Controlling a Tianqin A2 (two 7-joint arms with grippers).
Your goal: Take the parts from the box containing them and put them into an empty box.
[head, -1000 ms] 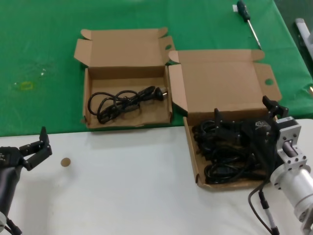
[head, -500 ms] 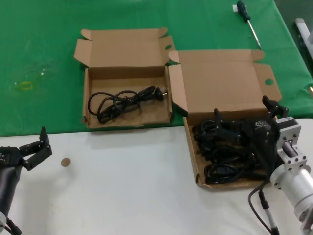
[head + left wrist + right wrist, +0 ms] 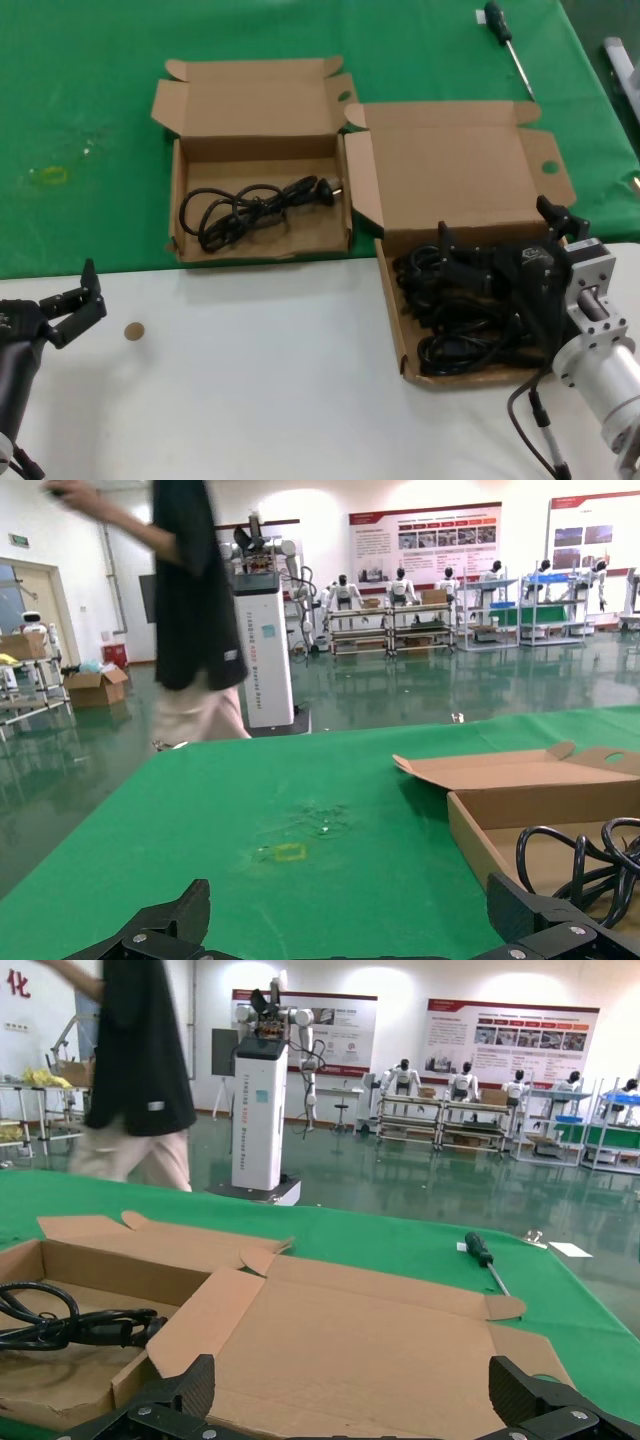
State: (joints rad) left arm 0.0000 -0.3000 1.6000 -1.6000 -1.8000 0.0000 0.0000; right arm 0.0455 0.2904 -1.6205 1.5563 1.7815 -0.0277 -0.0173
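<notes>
The larger cardboard box lies open at the right and holds a tangled pile of black power cords. My right gripper hangs just above that pile, open and empty. In the right wrist view its fingers frame the box's broad lid. The smaller box lies open to the left and holds one coiled cord. This box and its cord also show in the left wrist view. My left gripper is open and empty, low at the near left over the white table.
A dark-handled screwdriver lies on the green cloth at the far right. A small brown disc lies on the white table near my left gripper. The two boxes stand side by side, flaps touching. A person walks past behind the table.
</notes>
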